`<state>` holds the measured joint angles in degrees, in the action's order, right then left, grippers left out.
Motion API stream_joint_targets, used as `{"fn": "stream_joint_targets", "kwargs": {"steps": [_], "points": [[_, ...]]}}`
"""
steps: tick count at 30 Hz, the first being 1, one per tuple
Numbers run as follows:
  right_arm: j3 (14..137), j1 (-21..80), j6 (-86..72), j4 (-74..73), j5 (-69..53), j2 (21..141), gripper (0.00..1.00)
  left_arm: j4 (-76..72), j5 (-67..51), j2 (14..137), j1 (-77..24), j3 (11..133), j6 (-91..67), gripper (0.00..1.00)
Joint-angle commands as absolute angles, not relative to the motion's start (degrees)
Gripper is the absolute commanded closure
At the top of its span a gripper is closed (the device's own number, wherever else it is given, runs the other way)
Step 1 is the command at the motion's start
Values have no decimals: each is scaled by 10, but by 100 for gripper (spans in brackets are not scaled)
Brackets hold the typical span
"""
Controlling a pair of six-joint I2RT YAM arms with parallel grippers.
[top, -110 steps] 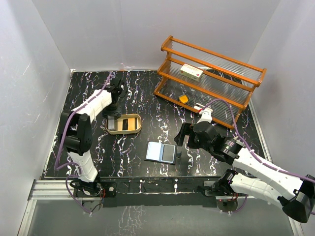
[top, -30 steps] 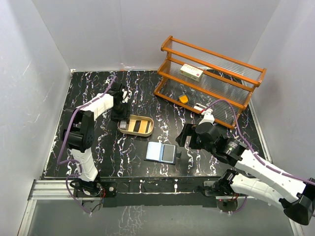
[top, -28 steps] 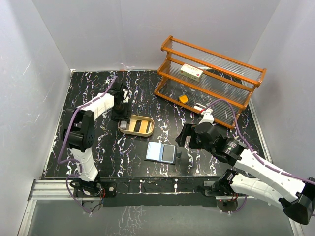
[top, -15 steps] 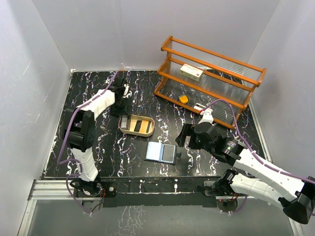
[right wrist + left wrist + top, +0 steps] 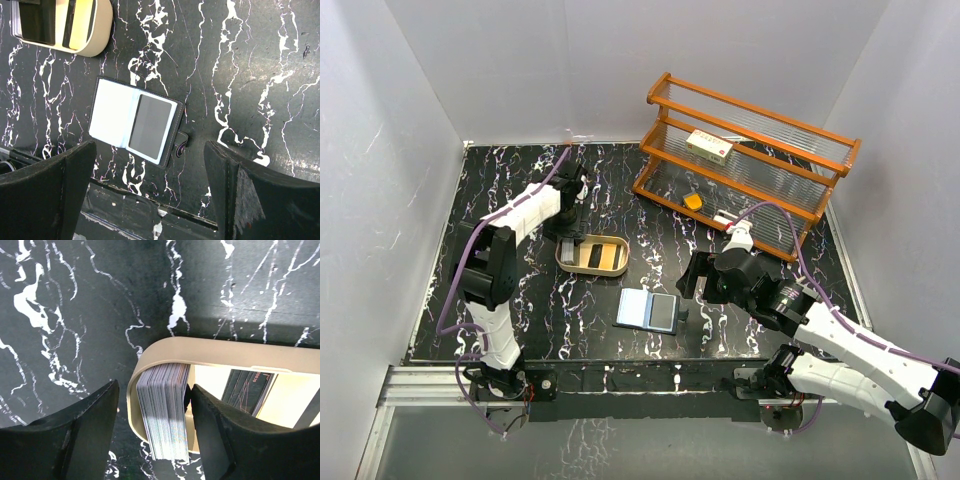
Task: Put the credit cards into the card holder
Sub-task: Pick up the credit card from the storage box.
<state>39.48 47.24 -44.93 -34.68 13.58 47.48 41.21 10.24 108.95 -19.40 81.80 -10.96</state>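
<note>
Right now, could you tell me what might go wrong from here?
The left claw straddles the end wall of the tan tray as well as the stack of cards on edge inside it; closing could pinch the wall and drag or lift the tray. The stack is many thin cards, so some may fan or slip. The open card holder lies unheld near the open right claw and could slide.

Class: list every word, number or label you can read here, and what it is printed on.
Nothing reads clearly.
Dark card in the tan tray: tiny print along one edge, too blurred to read.
White-and-red box on the wooden shelf: red marks, too small to read.
</note>
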Motion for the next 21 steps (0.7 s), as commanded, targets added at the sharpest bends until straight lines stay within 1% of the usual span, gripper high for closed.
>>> {"fn": "stream_joint_targets", "kwargs": {"steps": [1, 11, 14, 17, 21], "points": [[401, 474, -447, -323, 144, 468, 12, 462, 181, 1057, -201, 850, -113, 43], [400, 475, -448, -327, 148, 462, 12, 470, 214, 1064, -218, 864, -118, 44], [398, 475, -450, -325, 145, 462, 12, 474, 217, 1067, -219, 866, -120, 47], [396, 475, -452, -326, 144, 460, 12, 479, 221, 1068, -222, 869, -122, 52], [395, 474, -450, -325, 146, 459, 12, 484, 225, 1068, -226, 876, -123, 55]]}}
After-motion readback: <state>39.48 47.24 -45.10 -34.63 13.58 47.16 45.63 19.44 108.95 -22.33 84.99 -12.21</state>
